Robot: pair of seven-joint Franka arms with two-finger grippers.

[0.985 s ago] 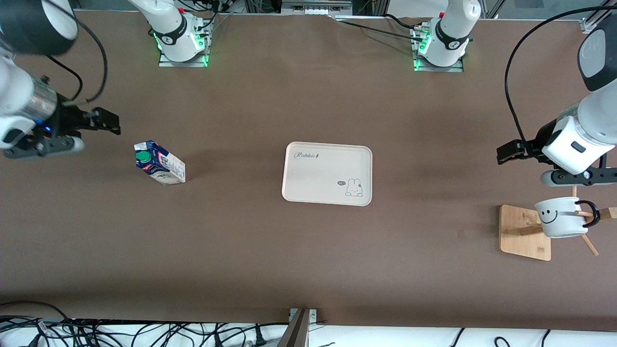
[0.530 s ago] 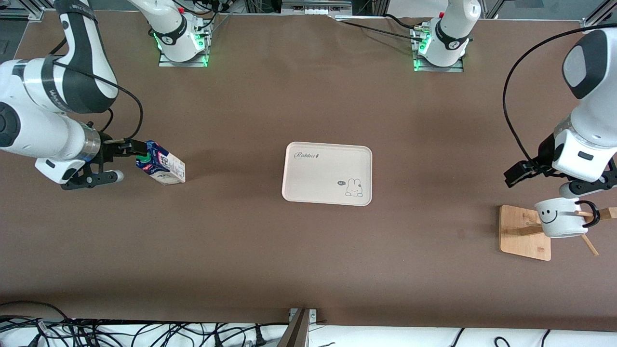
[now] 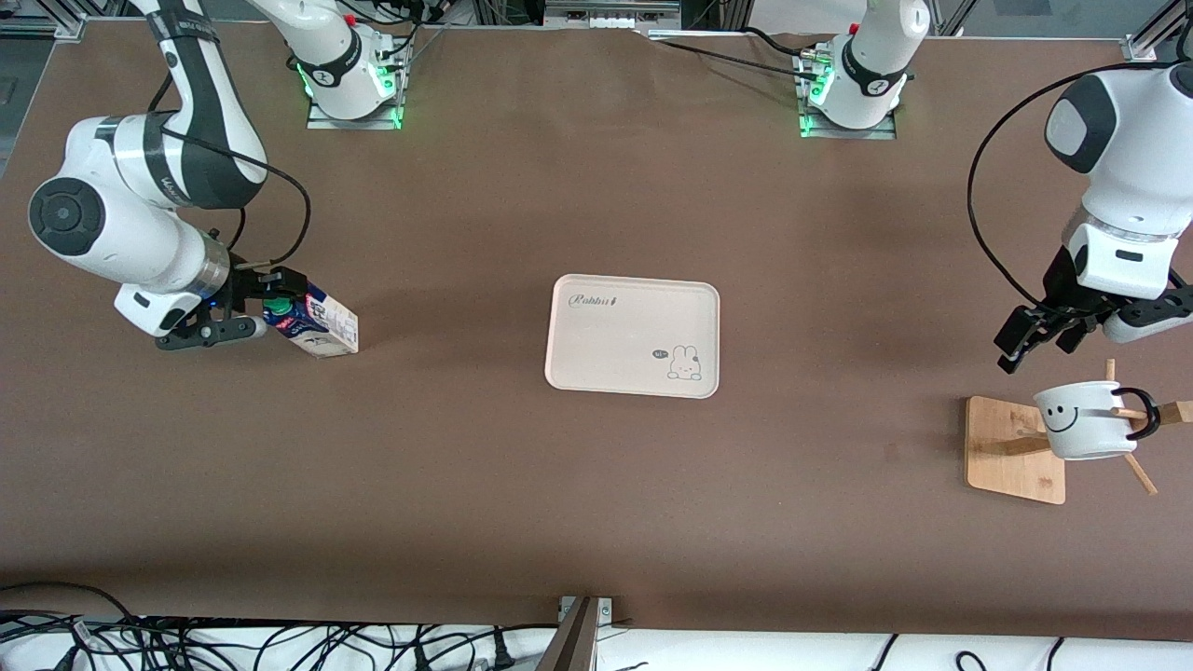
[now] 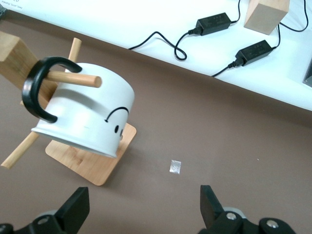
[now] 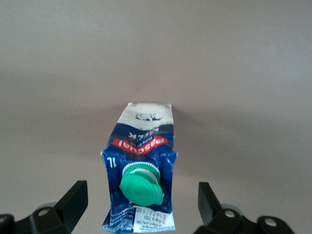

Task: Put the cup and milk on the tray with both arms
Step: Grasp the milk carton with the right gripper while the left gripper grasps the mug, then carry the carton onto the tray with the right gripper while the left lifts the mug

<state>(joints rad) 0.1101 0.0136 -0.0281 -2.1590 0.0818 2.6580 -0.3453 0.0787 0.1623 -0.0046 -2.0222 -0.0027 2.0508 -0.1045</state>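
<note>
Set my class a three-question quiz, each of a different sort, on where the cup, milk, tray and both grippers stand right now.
1. True or false: the cup hangs by its handle on a peg of the wooden rack.
2. Multiple choice: the right gripper is A) shut on the milk, B) open at the milk's cap end, C) over the tray.
3. Fill in: the left gripper, open, hangs near the ____.

Key:
1. True.
2. B; its fingers stand apart either side of the carton.
3. Cup; the tray holds nothing.
</note>
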